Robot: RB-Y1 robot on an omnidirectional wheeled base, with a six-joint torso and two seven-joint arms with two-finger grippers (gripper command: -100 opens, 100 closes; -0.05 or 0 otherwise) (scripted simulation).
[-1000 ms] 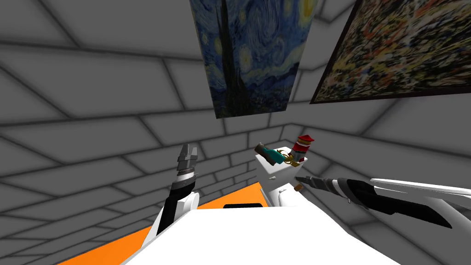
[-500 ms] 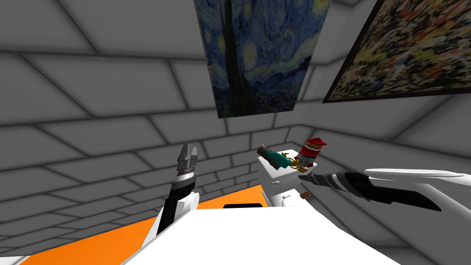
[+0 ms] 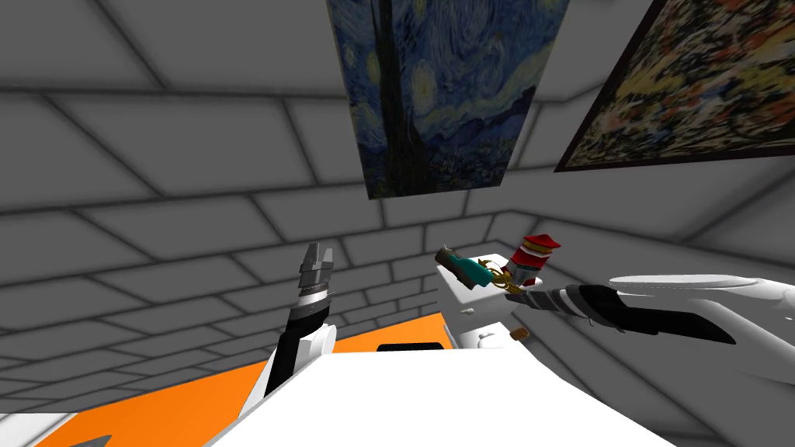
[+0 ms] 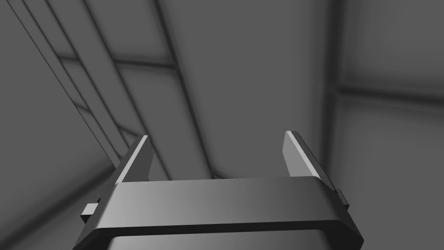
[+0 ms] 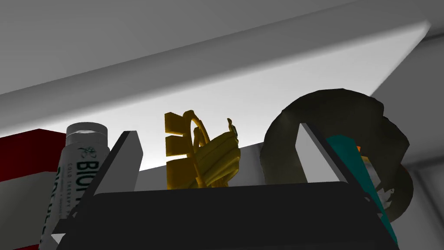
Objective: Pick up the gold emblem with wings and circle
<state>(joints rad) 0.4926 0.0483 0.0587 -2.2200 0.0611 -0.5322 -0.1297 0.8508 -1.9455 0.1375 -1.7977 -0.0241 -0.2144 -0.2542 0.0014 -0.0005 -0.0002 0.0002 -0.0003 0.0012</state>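
The right gripper (image 3: 514,292) reaches in from about 4 o'clock toward the top of a white box-shaped unit (image 3: 466,306) set in the corner of a grey block wall (image 3: 155,155). Its fingers are spread wide, pinching nothing. In the right wrist view the gold emblem (image 5: 201,152) stands upright in the gap of the right gripper (image 5: 217,130), nearer the finger on the tube side. Open space shows on both its flanks, and its base is hidden behind the gripper body.

In the head view the gold emblem (image 3: 491,273) sits near the top's right-hand edge. A teal and dark object (image 3: 463,268) lies at its 9 o'clock, a red-capped item (image 3: 532,258) at its 2 o'clock. Up close, a white lettered tube (image 5: 76,173) stands just outside one finger. The dark round end of the teal object (image 5: 347,113) bulks behind the other finger, so room is tight on both outer sides.

The left gripper (image 3: 317,256) is raised at the unit's 9 o'clock, well apart from it. The left gripper (image 4: 215,139) has its fingers parted around nothing.
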